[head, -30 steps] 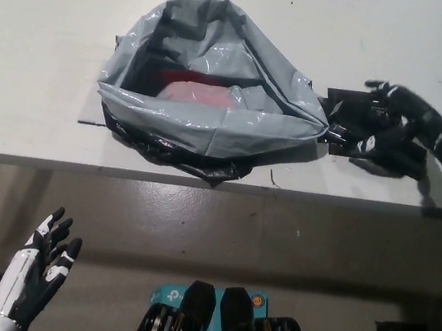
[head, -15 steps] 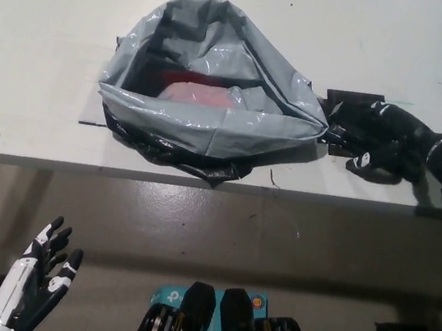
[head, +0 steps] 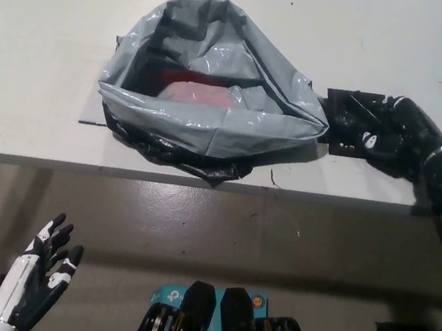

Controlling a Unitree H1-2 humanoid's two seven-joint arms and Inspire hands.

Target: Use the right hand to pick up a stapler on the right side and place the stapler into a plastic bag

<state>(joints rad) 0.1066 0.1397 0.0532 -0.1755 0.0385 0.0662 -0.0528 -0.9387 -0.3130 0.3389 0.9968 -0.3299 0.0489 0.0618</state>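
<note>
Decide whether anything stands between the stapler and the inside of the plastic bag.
No separate object. The stapler, under the right hand, lies beside the plastic bag; only the bag's raised right rim stands between. Left hand rests low, open.

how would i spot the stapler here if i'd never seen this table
Start at the big grey plastic bag lying open on the white table. Just beyond its right rim lies the stapler, partly under the black right hand. It is the dark, boxy thing by the flat black plate on the tabletop outside the bag.
</note>
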